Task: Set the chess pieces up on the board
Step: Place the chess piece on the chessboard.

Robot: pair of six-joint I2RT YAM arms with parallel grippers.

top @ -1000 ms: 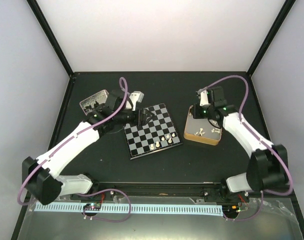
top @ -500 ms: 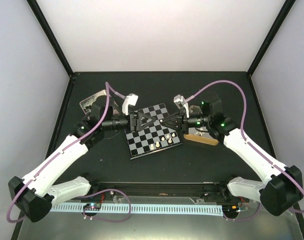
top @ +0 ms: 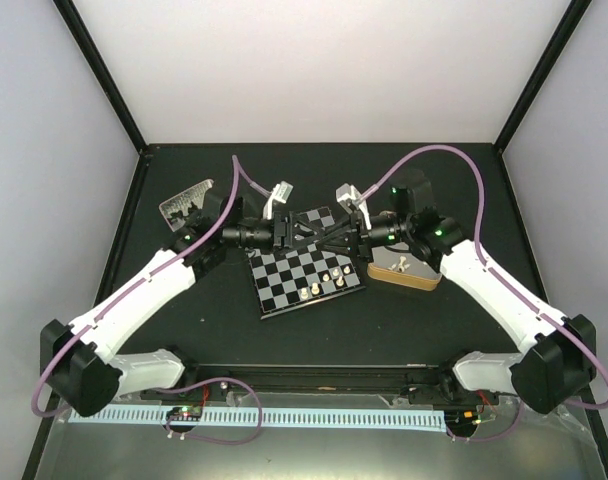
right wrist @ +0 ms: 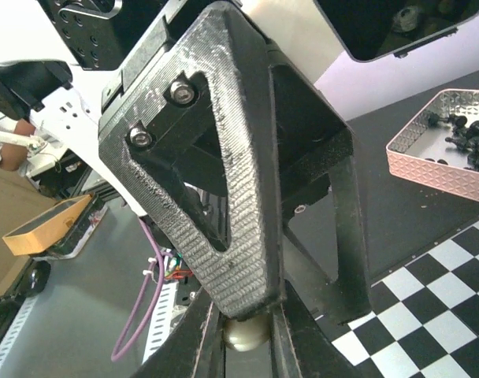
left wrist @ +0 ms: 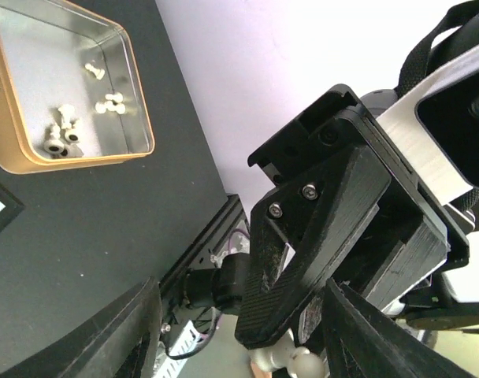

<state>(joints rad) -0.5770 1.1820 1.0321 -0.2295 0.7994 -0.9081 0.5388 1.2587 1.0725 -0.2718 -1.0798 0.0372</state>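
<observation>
1 cream-white chess piece (right wrist: 243, 331) in right end effector (right wrist: 244, 343), near board (right wrist: 428, 319)

Overhead rear view (wrists close, opposed)

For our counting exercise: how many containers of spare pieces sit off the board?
2: the tan box right of the board, and the pinkish tray off its far left corner.

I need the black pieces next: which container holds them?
The pinkish tray, at the far left beyond the board; the tan box holds cream-white pieces.
</observation>
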